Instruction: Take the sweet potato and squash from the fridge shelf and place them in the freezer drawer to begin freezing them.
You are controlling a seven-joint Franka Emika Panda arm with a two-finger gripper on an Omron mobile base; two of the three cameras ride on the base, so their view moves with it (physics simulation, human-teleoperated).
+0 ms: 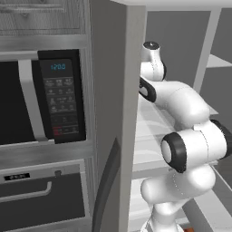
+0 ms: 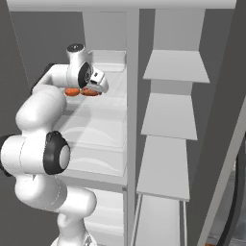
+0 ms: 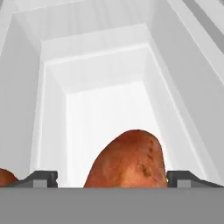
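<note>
1. The first pick appears to be in hand – the tool [image 3: 112,178] is presented to the sweet potato [image 3: 127,160] inside the fridge, on a pale shelf [image 2: 98,126], and nothing has been taken up.

2. The tool is seen spread wide, its two dark tips standing well out to either side at the bottom of the hand view; nothing is gripped between them.

3. The sweet potato is seen between the two tips, somewhat nearer the right-hand tip in the hand view, with a clear gap only on the left. Whether it is touched by either tip cannot be told, though none seems to press on it.

4. A second orange-brown piece [image 3: 6,177] is glimpsed at the left edge of the hand view, outside the left tip; what it is cannot be told.

5. In the right base view, orange [image 2: 79,91] is seen just below the hand, on the shelf.

6. The next move is judged to call for a slight advance, then a closing on the sweet potato – centred, so that it is not rolled aside.
</note>
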